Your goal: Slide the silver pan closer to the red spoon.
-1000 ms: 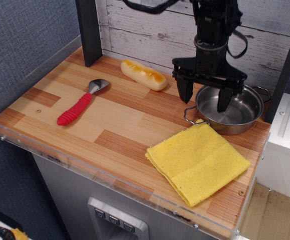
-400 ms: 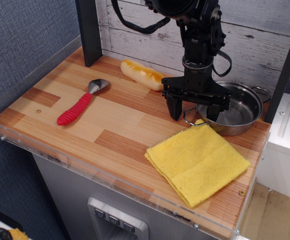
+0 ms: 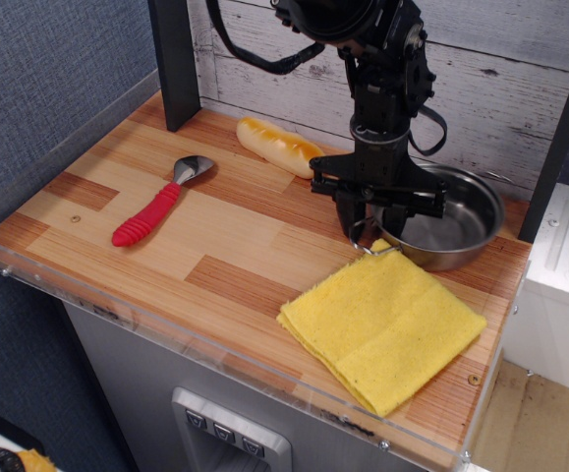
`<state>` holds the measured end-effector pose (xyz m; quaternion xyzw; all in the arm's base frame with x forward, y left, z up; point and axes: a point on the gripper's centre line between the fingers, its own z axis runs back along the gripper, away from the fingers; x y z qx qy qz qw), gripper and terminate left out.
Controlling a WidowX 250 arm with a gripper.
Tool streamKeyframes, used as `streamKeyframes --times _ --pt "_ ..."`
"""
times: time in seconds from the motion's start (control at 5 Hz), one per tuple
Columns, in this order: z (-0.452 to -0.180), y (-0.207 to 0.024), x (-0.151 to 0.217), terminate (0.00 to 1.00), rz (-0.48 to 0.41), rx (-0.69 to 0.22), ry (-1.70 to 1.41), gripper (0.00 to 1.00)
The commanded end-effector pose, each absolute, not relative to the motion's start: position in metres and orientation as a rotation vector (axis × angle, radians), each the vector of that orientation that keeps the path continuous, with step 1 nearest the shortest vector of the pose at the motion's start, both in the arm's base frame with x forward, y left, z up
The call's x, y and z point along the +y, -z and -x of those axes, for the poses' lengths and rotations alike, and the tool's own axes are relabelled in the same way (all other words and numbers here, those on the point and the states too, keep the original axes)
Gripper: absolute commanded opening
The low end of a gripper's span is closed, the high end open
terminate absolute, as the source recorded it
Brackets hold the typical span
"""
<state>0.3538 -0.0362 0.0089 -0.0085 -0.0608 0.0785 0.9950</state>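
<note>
The silver pan [image 3: 451, 221] sits at the back right of the wooden table, its near wire loop handle [image 3: 367, 240] touching the yellow cloth. The red spoon [image 3: 151, 213] lies at the left with its metal bowl pointing towards the back, well apart from the pan. My gripper [image 3: 380, 218] is down at the pan's left rim. Its jaws stand apart, one finger [image 3: 356, 214] outside the rim by the loop handle and the other inside the pan. The pan's far handle is hidden.
A yellow folded cloth [image 3: 382, 329] lies at the front right against the pan. A yellowish bread roll [image 3: 281, 146] lies at the back between spoon and pan. A dark post [image 3: 174, 59] stands at the back left. A clear acrylic lip [image 3: 215, 344] runs along the table's front edge.
My gripper has moved left from above the pan and come down onto its left rim. The pan and the cloth have shifted slightly to the left.
</note>
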Motion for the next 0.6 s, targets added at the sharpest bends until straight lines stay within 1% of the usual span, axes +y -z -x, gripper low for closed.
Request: streamKeyframes --times 0.0,0.4 --pt "-0.3502 -0.0336 -0.0339 0.00 0.015 -0.198 -0.166 0.00" --pt "-0.3526 -0.0407 -0.0371 0.00 0.017 -0.225 -0.153 0.00"
